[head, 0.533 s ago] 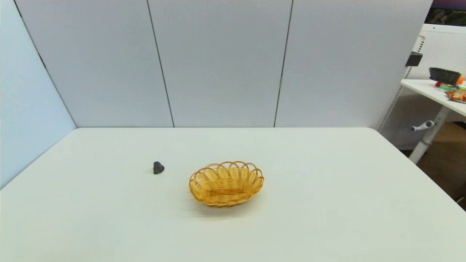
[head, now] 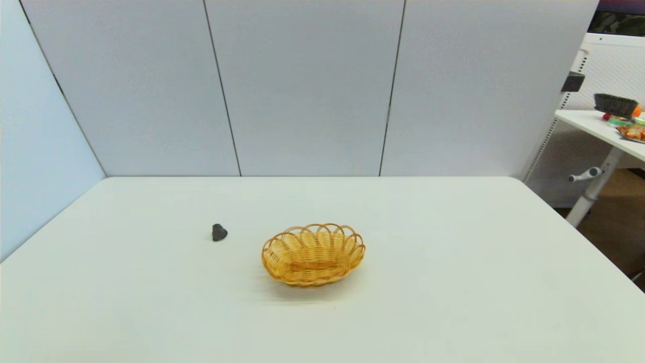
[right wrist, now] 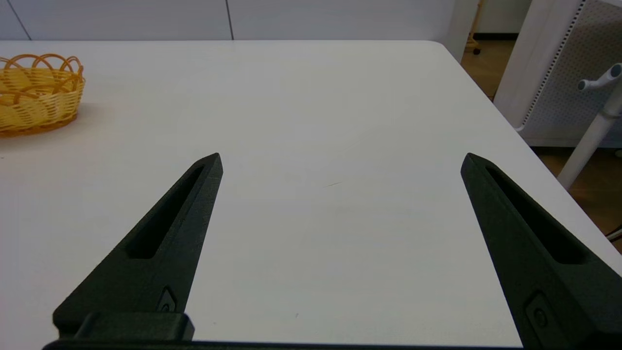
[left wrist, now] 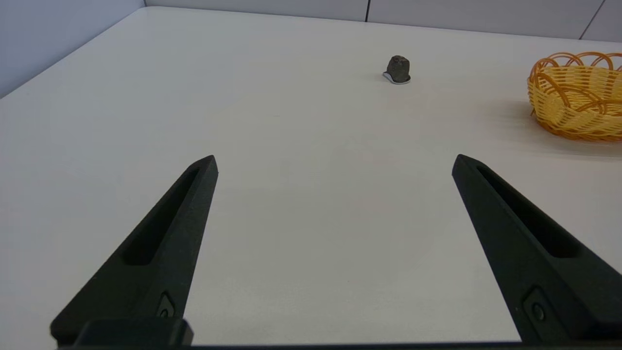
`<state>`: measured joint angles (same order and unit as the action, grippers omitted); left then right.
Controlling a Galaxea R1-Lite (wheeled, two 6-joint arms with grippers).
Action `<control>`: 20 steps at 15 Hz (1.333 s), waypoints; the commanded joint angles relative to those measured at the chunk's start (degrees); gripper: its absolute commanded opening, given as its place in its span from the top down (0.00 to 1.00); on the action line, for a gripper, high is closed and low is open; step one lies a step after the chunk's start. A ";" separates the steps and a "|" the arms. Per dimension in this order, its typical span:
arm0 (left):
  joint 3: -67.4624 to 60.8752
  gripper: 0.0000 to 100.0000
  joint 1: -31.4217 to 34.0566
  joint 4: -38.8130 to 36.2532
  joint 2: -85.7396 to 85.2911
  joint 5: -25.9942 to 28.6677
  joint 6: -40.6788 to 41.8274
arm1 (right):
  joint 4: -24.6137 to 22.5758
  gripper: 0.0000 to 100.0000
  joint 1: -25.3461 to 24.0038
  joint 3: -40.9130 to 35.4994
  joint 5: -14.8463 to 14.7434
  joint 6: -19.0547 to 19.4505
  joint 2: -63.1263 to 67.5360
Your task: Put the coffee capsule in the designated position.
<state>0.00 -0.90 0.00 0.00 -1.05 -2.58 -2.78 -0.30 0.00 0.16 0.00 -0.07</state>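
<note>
Dark grey against the white table (head: 453, 282), the coffee capsule (head: 219, 232) sits with its pale flat face down, a thin silvery rim showing at its base in my left wrist view (left wrist: 398, 69). It lies on bare tabletop to the left of the wicker basket (head: 313, 254), near it but not touching. My left gripper (left wrist: 334, 163) is low over the table with its two black fingers (left wrist: 160, 248) spread wide and nothing between them; the capsule is well ahead of the fingertips, off toward the basket side. My right gripper (right wrist: 341, 160) is likewise spread wide and empty, over the right part of the table, with the basket (right wrist: 36, 95) far off at the edge of its view. Neither arm shows in the head view.
</note>
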 commanded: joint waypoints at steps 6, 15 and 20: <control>0.00 0.00 -0.06 0.00 0.00 -0.09 0.03 | -0.03 0.00 -0.05 -0.97 0.02 0.00 0.07; 0.00 0.00 -0.06 0.00 0.00 -0.09 -0.05 | -0.03 0.00 -0.05 -0.97 0.02 0.00 0.07; 2.90 0.00 0.02 0.88 5.27 0.61 0.48 | -0.03 0.00 -0.05 -0.97 0.02 0.00 0.07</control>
<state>0.27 -0.88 0.44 1.34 -0.93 -2.23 -2.74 -0.30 0.00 0.16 0.00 -0.07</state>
